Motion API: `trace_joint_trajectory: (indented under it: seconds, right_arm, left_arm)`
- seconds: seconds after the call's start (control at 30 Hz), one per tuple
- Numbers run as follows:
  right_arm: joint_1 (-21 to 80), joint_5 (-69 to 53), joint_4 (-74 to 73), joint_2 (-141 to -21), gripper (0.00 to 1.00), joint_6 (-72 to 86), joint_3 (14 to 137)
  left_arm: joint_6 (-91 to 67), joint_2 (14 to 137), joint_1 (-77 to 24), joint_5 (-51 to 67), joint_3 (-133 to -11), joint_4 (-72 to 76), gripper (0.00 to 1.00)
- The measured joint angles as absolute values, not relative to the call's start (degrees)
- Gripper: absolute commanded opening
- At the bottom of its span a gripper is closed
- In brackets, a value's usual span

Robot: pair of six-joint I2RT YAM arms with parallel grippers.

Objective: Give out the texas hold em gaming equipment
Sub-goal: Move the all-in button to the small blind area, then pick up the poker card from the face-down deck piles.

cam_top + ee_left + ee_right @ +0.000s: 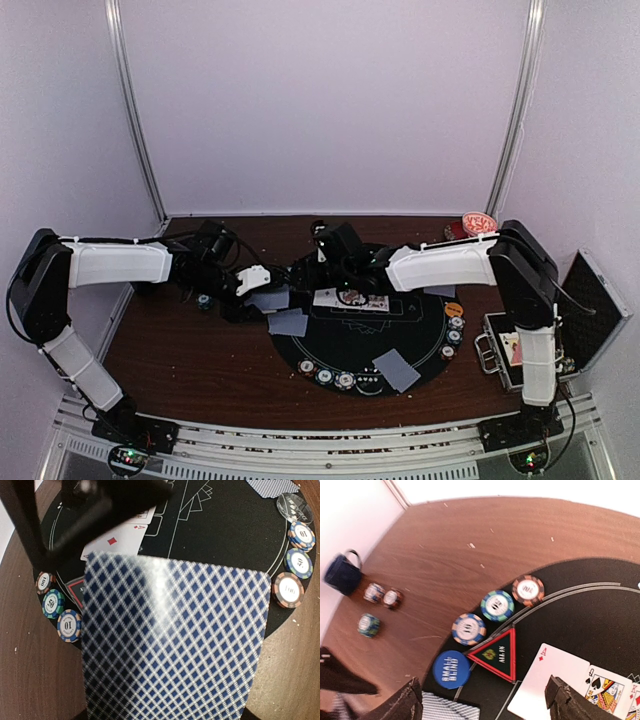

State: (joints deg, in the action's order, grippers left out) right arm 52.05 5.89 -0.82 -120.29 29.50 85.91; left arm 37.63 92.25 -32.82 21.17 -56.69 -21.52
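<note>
Blue-and-white lattice-backed playing card [175,645] clamped in left gripper [265,290] at nine o'clock of black mat [420,338]; striped-edge chips [325,376] lining rim at six and three o'clock; right gripper [484,692] spread wide, released, over face-up ace [555,677].

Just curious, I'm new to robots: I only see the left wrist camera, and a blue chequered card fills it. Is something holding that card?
Observer: Yes. Overhead, the left hand holds the card over the mat's left edge.
Operator: And the other hand?
Observer: The right hand hangs open above face-up cards.
Operator: Anything off the mat?
Observer: Three chips lie on the wooden table, left of it.
</note>
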Motion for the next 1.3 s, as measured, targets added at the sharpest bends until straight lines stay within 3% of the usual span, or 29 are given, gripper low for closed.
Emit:
trace_joint_trajectory:
  seconds: [0.2, 0.63, 1.0, 1.3]
  right_arm:
    - [52.1, -1.7, 7.8, -113.0, 0.82, 31.5, 77.6]
    - [52.0, -20.0, 23.3, -113.0, 0.76, 38.4, 68.7]
    - [49.3, -27.0, 15.4, -114.2, 0.62, 32.3, 75.9]
    - [47.7, -32.5, 7.7, -117.6, 0.56, 27.2, 82.5]
  left_arm:
    - [37.6, 92.2, -32.8, 21.8, -56.7, -21.5, 0.61]
    - [37.6, 92.2, -32.8, 22.1, -56.7, -21.5, 0.61]
    - [37.9, 92.2, -32.8, 22.4, -56.7, -21.6, 0.61]
    - [38.0, 92.3, -32.8, 22.6, -56.7, -21.6, 0.61]
